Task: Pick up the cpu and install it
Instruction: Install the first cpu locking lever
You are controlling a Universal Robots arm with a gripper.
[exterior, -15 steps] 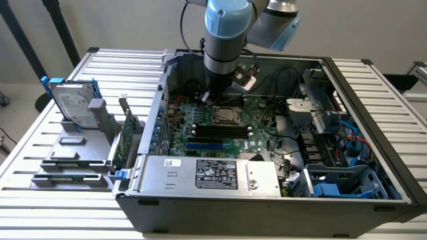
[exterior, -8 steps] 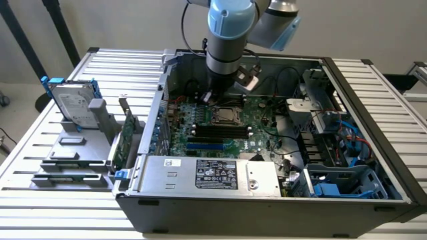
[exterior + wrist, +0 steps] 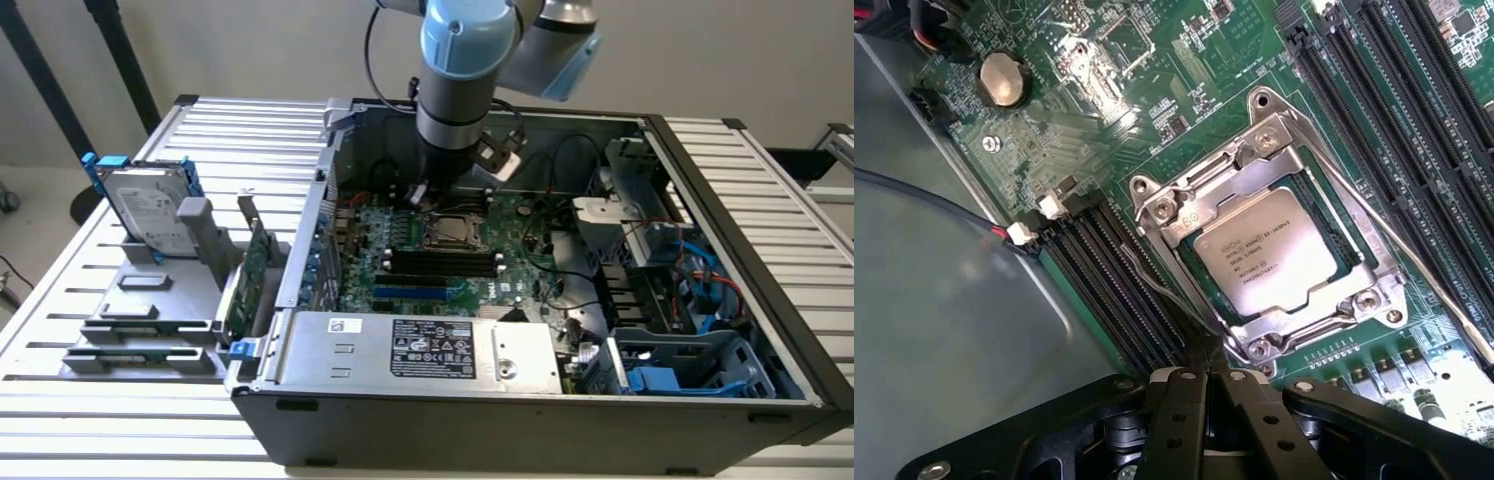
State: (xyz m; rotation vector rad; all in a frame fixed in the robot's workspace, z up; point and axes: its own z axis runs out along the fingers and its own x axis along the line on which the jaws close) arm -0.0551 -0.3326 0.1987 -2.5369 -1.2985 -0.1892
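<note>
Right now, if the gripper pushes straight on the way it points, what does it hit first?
The gripper would likely meet the edge of the socket frame by the memory slots, just short of the cpu; depth is unclear.

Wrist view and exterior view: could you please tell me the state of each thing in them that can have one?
cpu: seated flat in its socket, label up, not held.
gripper: shut, holding nothing, close to the socket.
memory slots: empty.
computer case: lying on its side, open.
hard drive: standing upright in a grey holder outside the case.
</note>
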